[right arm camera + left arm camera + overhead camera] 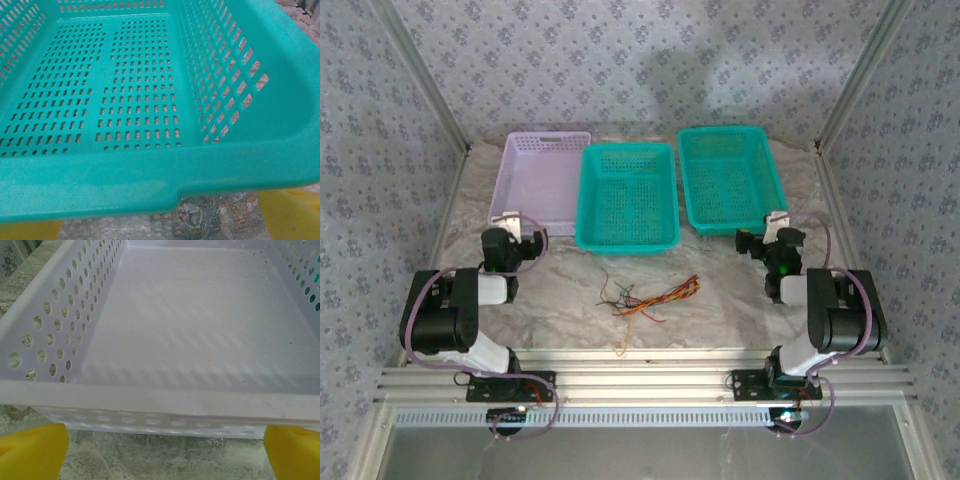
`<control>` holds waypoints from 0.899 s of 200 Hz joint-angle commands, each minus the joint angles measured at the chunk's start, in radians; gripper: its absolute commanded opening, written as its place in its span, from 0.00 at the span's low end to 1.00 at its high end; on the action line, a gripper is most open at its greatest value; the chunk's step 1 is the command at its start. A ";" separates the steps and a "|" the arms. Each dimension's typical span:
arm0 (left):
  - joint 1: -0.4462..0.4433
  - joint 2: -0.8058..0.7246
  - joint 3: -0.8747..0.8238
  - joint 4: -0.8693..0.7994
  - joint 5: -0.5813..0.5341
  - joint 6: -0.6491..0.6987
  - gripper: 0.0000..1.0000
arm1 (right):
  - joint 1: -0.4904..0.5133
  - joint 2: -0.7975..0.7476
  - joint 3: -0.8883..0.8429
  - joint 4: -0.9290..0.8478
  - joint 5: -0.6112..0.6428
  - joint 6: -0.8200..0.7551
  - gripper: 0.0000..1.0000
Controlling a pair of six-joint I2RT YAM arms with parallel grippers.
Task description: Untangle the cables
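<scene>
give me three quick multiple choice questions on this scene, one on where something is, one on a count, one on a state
1. Where do the cables lie?
A) hanging from the right gripper
B) inside a teal basket
C) on the table, in front of the middle teal basket

2. How many teal baskets stand on the table?
A) one
B) two
C) three

3. How is the left gripper?
A) open, empty
B) shut on a cable
C) shut on a basket rim

Answers:
1 C, the bunch lies on bare marble between the arms.
2 B, two stand beside a lavender basket.
3 A, its yellow fingers stand wide apart with nothing between them.
</scene>
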 commanded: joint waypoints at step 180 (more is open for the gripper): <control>-0.007 -0.117 0.125 -0.255 -0.030 0.005 1.00 | 0.070 -0.795 0.154 -0.629 0.027 0.658 1.00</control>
